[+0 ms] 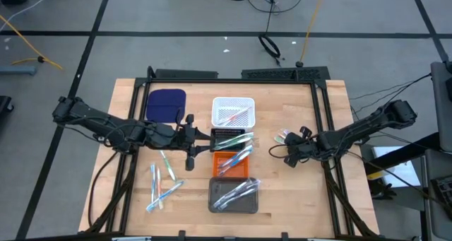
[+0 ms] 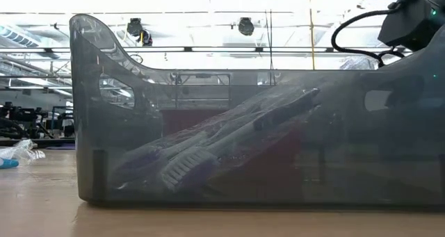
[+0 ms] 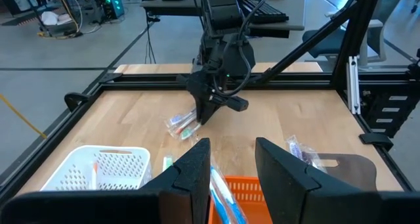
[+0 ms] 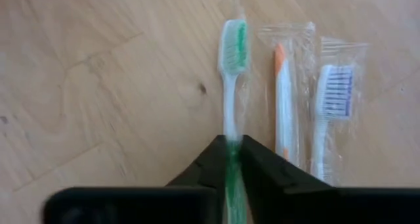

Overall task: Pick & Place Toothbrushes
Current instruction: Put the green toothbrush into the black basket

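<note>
We see bare wood (image 1: 311,191) right of the tray column, open for passage. The left gripper (image 1: 200,137) blocks the way into the black tray (image 1: 233,139) from the left. Loose brushes (image 1: 161,184) clutter the near-left corner. The white basket (image 1: 233,111), orange tray (image 1: 230,163) and grey tray (image 1: 234,196) form a wall down the middle. The blue pad (image 1: 167,103) fills the far-left.

Four trays (image 1: 233,111) in a row mid-table, pad (image 1: 166,103) beside, loose toothbrushes (image 1: 161,184) left and right
</note>
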`<action>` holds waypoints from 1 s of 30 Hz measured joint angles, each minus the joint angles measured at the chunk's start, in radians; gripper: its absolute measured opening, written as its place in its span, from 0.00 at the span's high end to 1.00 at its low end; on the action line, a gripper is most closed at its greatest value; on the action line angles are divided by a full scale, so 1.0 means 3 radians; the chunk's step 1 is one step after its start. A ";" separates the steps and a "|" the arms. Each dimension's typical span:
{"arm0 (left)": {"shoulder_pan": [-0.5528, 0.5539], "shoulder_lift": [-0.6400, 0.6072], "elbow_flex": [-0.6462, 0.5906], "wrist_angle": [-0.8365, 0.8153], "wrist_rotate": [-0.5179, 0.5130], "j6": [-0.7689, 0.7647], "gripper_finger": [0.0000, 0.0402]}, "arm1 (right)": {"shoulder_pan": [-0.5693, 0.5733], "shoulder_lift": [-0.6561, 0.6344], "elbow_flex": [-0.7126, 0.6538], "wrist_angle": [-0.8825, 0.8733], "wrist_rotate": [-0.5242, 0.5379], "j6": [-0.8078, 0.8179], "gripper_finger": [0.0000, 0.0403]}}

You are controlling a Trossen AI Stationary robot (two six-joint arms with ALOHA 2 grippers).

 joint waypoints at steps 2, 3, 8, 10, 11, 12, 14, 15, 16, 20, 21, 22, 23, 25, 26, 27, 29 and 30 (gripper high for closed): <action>0.0000 0.0000 0.0000 0.0000 0.0000 0.0000 0.70 | 0.0000 0.0000 0.0000 0.0006 -0.0009 0.0002 0.97; 0.0000 0.0000 0.0001 0.0000 0.0000 0.0000 0.70 | 0.0000 -0.0001 0.0000 0.0014 -0.0023 0.0002 0.98; 0.0000 0.0000 0.0000 0.0000 0.0000 0.0000 0.70 | 0.0000 -0.0007 0.0001 0.0061 -0.0031 0.0003 1.00; 0.0000 0.0000 0.0001 0.0000 0.0000 0.0000 0.70 | 0.0000 -0.0029 0.0002 0.0110 -0.0061 -0.0026 1.00; 0.0000 0.0000 0.0001 0.0000 -0.0001 0.0000 0.70 | 0.0000 -0.0038 0.0015 0.0114 -0.0059 -0.0041 1.00; 0.0000 0.0000 0.0000 0.0000 0.0000 0.0000 0.70 | 0.0000 -0.0052 0.0039 0.0104 -0.0057 -0.0062 1.00; 0.0000 0.0000 0.0000 0.0000 0.0000 0.0000 0.70 | 0.0000 -0.0077 0.0114 0.0112 0.0008 -0.0132 1.00; 0.0000 0.0000 0.0000 0.0000 -0.0001 0.0000 0.70 | 0.0000 -0.0087 0.0161 0.0120 0.0025 -0.0184 1.00; 0.0000 0.0000 0.0000 0.0000 0.0000 0.0000 0.70 | 0.0000 -0.0095 0.0208 0.0120 0.0043 -0.0246 1.00; 0.0000 0.0000 0.0000 0.0002 -0.0001 0.0000 0.70 | 0.0000 -0.0126 0.0433 0.0139 0.0287 -0.0473 1.00; 0.0000 0.0000 0.0000 0.0003 -0.0002 0.0000 0.70 | 0.0000 -0.0137 0.0487 0.0173 0.0336 -0.0567 1.00; 0.0000 0.0000 0.0000 0.0004 -0.0010 0.0000 0.70 | 0.0000 -0.0151 0.0544 0.0199 0.0380 -0.0660 1.00; 0.0000 0.0000 0.0000 0.0003 -0.0027 0.0000 0.70 | 0.0000 -0.0168 0.0598 0.0222 0.0394 -0.0754 1.00; 0.0000 0.0000 0.0000 0.0005 -0.0070 0.0000 0.70 | 0.0001 -0.0219 0.0713 0.0300 0.0479 -0.0951 1.00; 0.0000 0.0000 0.0001 0.0006 -0.0097 0.0000 0.70 | 0.0001 -0.0252 0.0762 0.0389 0.0520 -0.1056 1.00; 0.0000 0.0000 0.0000 0.0019 -0.0114 0.0000 0.70 | 0.0001 -0.0291 0.0792 0.0509 0.0572 -0.1169 1.00; 0.0000 0.0002 0.0000 0.0087 -0.0153 -0.0001 0.70 | 0.0000 -0.0363 0.0797 0.0927 0.0634 -0.1454 1.00; 0.0000 0.0015 0.0000 0.0138 -0.0172 -0.0007 0.70 | 0.0000 -0.0392 0.0798 0.1169 0.0634 -0.1623 1.00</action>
